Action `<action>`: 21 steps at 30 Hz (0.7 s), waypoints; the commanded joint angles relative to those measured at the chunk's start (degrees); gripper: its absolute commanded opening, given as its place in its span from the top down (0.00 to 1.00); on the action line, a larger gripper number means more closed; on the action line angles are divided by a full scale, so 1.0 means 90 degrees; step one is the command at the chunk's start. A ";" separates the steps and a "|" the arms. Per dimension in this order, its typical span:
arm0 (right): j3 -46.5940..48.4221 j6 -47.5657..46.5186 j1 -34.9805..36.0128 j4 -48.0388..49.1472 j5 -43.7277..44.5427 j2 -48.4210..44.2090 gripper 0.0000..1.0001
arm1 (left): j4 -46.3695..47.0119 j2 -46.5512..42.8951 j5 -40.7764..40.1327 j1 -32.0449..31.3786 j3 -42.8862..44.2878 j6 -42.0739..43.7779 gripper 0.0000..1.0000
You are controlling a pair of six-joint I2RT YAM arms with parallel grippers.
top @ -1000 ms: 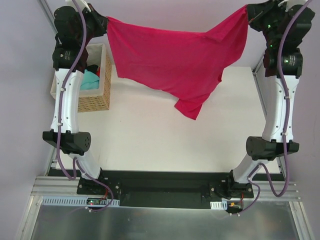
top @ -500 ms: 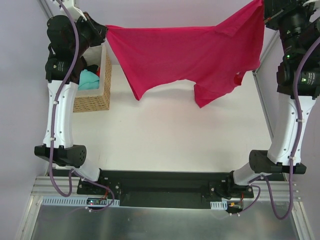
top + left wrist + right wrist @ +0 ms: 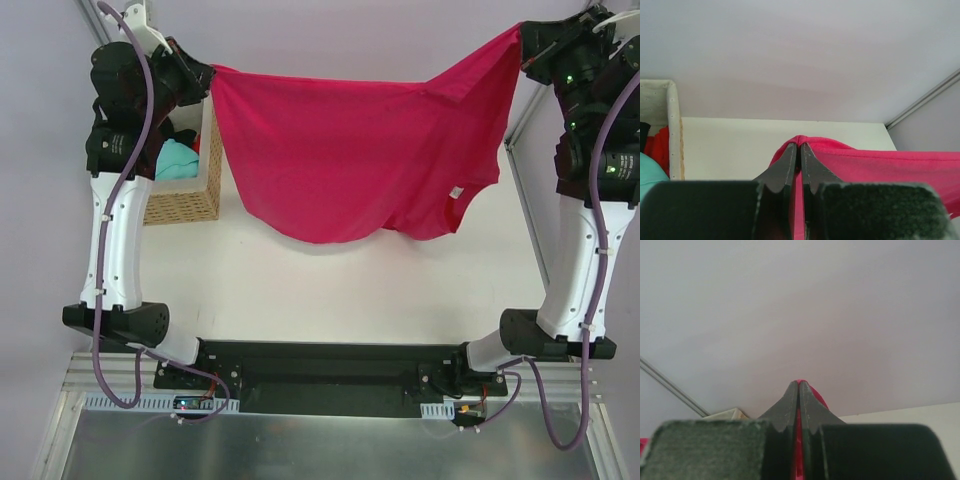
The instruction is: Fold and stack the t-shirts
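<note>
We hold the crimson-pink shirt (image 3: pixel 350 150) up in the air to the right of the wicker basket (image 3: pixel 190 205), stretched between both arms. The left gripper (image 3: pixel 799 146) is pressed tight on one corner of the cloth just right of the basket's far end. The right gripper (image 3: pixel 798 385) pinches the opposite corner, well away from the basket on the right. We judge the spread is meant to let the garment hang open and shed its creases, so it can be laid flat on the table (image 3: pixel 330 290) right of the basket for folding. The fabric looks thin, matte and limp: its top edge sags in a shallow curve between the grips and its lower edge droops in loose, rounded folds (a small white label (image 3: pixel 455 192) shows on the side farthest from the basket). Inside the coarse woven basket, with its pale lining, the teal shirt (image 3: pixel 178 160) lies bunched, waiting.
</note>
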 commanded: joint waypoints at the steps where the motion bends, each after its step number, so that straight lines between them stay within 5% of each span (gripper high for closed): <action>1: 0.0097 0.0061 -0.0030 0.0550 -0.0203 -0.0412 0.99 | 0.0107 -0.0594 0.0145 0.0052 -0.0147 0.0062 1.00; 10: 0.0800 0.0588 -0.0040 0.0932 -0.0604 0.0368 0.99 | 0.0117 -0.0888 -0.0284 0.0042 -0.0675 0.0091 1.00; 21: 0.0643 0.0453 -0.0030 0.1138 -0.0742 0.0633 0.99 | 0.0117 0.0020 -0.0119 0.0042 0.0301 0.0120 1.00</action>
